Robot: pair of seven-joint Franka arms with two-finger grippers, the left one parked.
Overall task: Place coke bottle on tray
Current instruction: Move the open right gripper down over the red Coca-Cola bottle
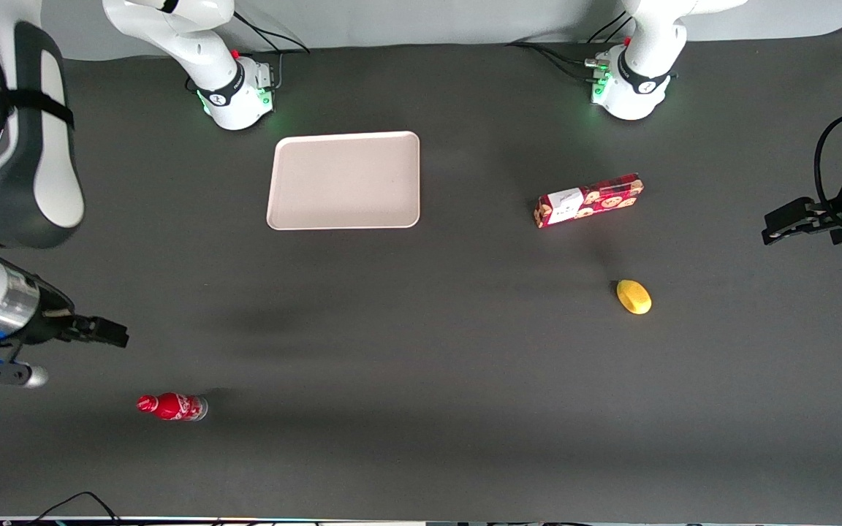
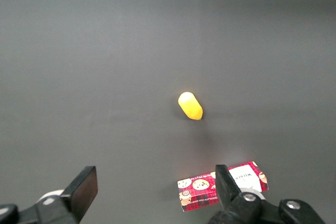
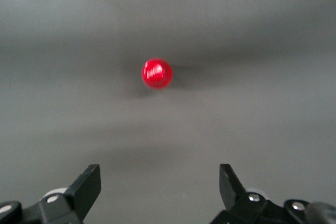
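The coke bottle (image 1: pixel 172 406) is a small red bottle with white lettering, on the dark table near its front edge at the working arm's end. In the right wrist view I see the coke bottle (image 3: pixel 157 73) cap-on as a red disc, some way ahead of the fingers. My gripper (image 1: pixel 112 333) hovers open with nothing between its fingers, a little farther from the front camera than the bottle and apart from it; the right wrist view shows the gripper (image 3: pixel 157 174) spread wide over bare table. The pale pinkish tray (image 1: pixel 344 180) lies empty, much farther from the front camera, close to the working arm's base.
A red cookie box (image 1: pixel 588 199) and a yellow oval object (image 1: pixel 634 296) lie toward the parked arm's end of the table; the left wrist view shows the same box (image 2: pixel 220 190) and yellow object (image 2: pixel 190 105). The working arm's base (image 1: pixel 234 95) stands just past the tray.
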